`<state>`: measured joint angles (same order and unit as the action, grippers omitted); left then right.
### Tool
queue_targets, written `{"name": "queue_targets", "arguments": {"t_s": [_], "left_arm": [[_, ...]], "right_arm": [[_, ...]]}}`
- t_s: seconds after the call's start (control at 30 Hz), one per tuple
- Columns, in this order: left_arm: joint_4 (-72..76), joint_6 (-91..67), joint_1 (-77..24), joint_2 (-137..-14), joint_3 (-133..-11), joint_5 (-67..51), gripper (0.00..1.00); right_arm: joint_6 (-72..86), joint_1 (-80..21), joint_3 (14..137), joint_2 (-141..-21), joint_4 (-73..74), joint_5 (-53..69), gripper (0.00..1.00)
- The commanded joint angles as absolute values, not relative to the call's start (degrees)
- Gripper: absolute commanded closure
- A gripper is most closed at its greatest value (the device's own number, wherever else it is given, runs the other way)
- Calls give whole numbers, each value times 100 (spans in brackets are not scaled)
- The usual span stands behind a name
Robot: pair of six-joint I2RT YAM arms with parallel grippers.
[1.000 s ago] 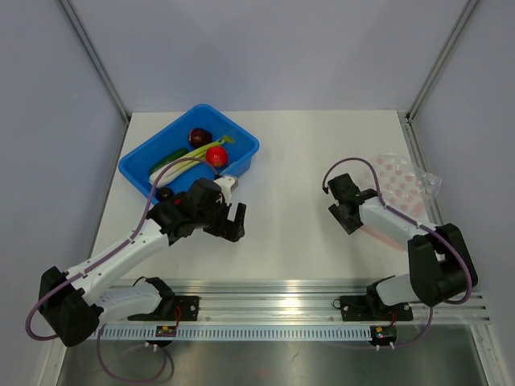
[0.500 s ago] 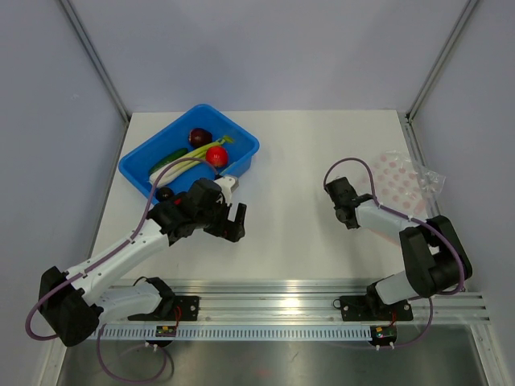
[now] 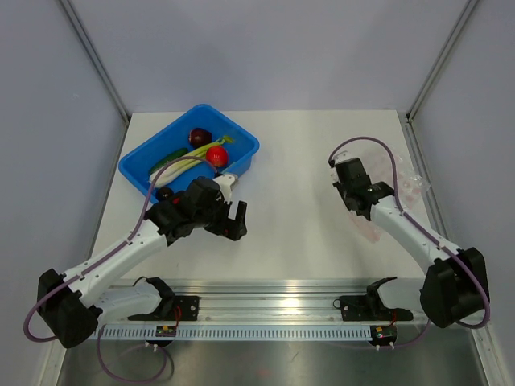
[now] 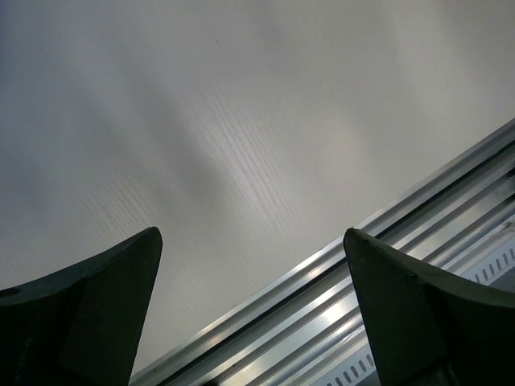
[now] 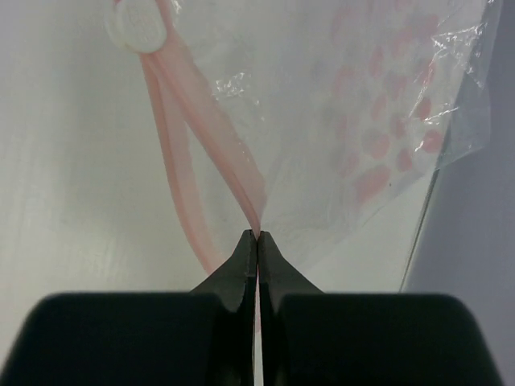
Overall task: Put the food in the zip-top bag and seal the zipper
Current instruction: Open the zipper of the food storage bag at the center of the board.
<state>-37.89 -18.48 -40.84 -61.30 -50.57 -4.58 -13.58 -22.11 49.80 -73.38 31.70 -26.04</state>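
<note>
The zip-top bag (image 5: 362,121), clear with pink dots, lies at the table's right side (image 3: 412,186). My right gripper (image 5: 257,235) is shut on the zipper (image 5: 229,165), pinching one pink strip so the bag rises from the table; it sits over the bag's near edge (image 3: 368,211). A white slider (image 5: 138,28) marks the zipper's far end. The food is in a blue bin: a red fruit (image 3: 216,155), a maroon one (image 3: 199,137), a green cucumber (image 3: 167,158) and a pale stalk (image 3: 189,163). Another dark fruit (image 3: 164,194) lies inside the bin. My left gripper (image 3: 233,221) hangs open and holds nothing (image 4: 251,237).
The blue bin (image 3: 241,141) stands at the back left, just beyond my left wrist. An aluminium rail (image 4: 378,265) runs along the near table edge. Grey walls and frame posts (image 3: 438,64) close in the table's sides and back.
My right gripper has shut on the bag's zipper strip, and the right arm has swung over the bag. The left arm has barely moved.
</note>
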Motion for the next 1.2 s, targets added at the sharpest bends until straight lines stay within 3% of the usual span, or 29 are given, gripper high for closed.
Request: {"name": "queue_targets", "arguments": {"t_s": [0.0, 0.27, 0.53, 0.87, 0.97, 1.07, 1.1, 1.17], "left_arm": [[-3261, -1986, -4122, -6038, -5502, -896, 1], [-1972, -2777, -4219, -6661, -5854, -1748, 1], [-1319, -2926, -4219, -7558, -6161, -1854, 2], [-413, -3638, -4219, -8621, -6468, -1652, 11], [-378, -3726, -4228, -8832, -6504, -1661, 24], [-351, -3762, -4228, -8842, -6425, -1644, 49], [-352, -3762, -4228, -8824, -6381, -1644, 64], [-378, -3771, -4228, -8737, -6355, -1670, 79]], "right_arm": [[-538, -2268, 5852, -7022, 3936, -1680, 100], [1448, -2320, 7470, -7576, 4413, 955, 100], [2601, -2618, 7998, -8244, 4474, 1547, 100], [2935, -2962, 7726, -8007, 4149, 1547, 100], [3023, -2979, 7647, -7849, 4122, 1564, 100], [3102, -2979, 7559, -7691, 4113, 1424, 100], [3129, -2971, 7541, -7664, 4131, 1363, 100], [3129, -2971, 7550, -7646, 4262, 1126, 100]]}}
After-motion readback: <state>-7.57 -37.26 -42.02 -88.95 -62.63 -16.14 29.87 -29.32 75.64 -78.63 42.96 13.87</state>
